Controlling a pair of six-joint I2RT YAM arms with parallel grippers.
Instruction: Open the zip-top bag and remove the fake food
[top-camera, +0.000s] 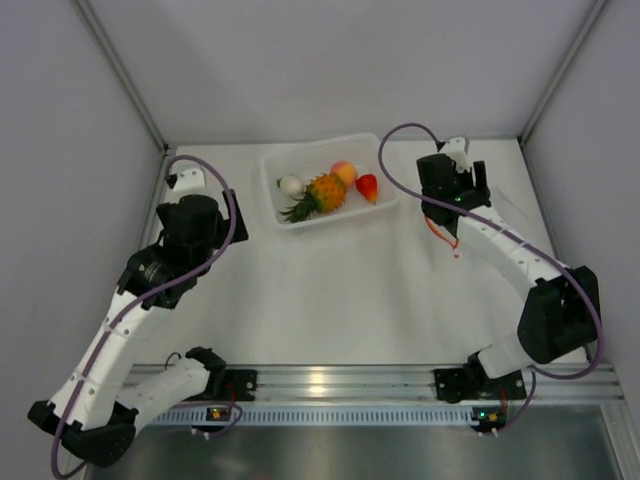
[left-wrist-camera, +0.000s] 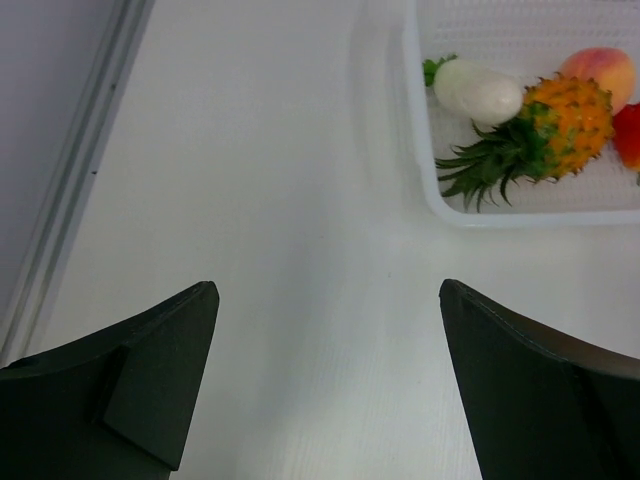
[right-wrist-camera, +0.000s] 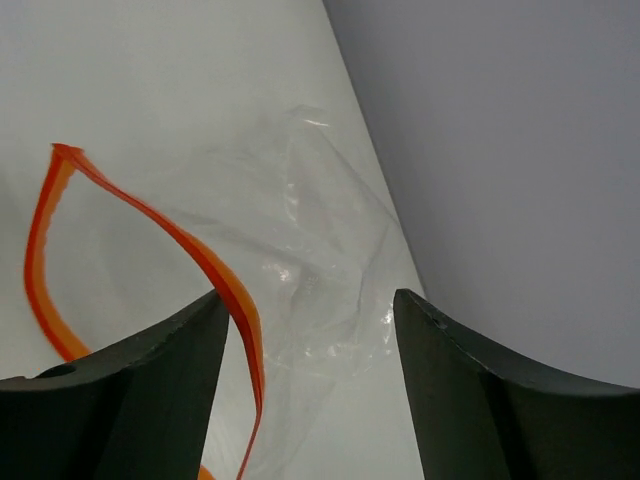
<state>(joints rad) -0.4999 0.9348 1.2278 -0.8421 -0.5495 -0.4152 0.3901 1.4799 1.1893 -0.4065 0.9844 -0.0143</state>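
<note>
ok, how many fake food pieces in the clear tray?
4, all in the clear rectangular plastic tray: white round vegetable at left, orange plastic pineapple centre, peach-coloured fruit behind it, small red fruit at right. None seems hidden.

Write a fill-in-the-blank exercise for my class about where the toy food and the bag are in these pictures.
1. The rigid clear rectangular tray holds ____ pieces of small plastic toy food.
2. The soft clear plastic zip-top bag with the red-orange zip strip lies under the ____ arm's pincer.
3. The left pincer hangs over bare table with its jaws ____.

Missing words: four; right; open
</note>
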